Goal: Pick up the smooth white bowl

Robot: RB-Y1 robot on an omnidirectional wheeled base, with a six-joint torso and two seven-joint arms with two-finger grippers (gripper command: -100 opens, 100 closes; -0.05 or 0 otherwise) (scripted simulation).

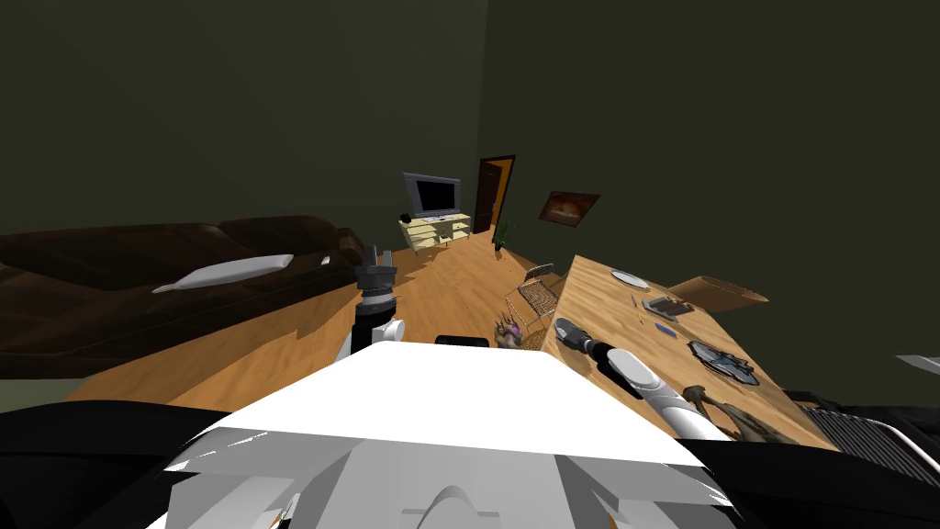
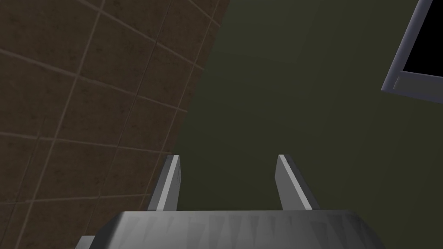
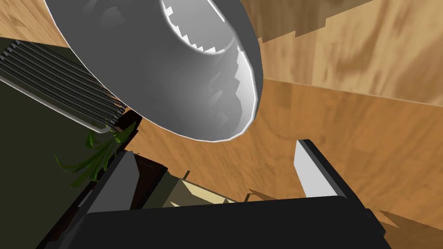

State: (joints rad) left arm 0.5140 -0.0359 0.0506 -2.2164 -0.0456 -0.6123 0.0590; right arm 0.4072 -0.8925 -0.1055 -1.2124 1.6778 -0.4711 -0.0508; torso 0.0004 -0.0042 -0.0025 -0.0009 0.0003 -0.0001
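The right arm (image 1: 643, 381) is stretching out low and forward over the near corner of the wooden table (image 1: 597, 298), its forearm slanting toward the table's edge. The right gripper (image 3: 215, 149) is holding its two fingers spread wide apart, with nothing between them. The bowl (image 3: 173, 73) is sitting just past those fingertips, closer to one finger than the other and touching neither. From the wrist camera it is looming large. It is smooth and plain, white shading to grey, with a thin bright rim curving round one side and a brighter round patch near its middle. Wood grain is showing behind and beside it, and I cannot tell exactly what it is resting on.

The left arm (image 1: 374, 298) is standing nearly upright just ahead of the robot, well away from the table. The left gripper (image 2: 228, 156) is pointing upward with its fingers parted and empty.
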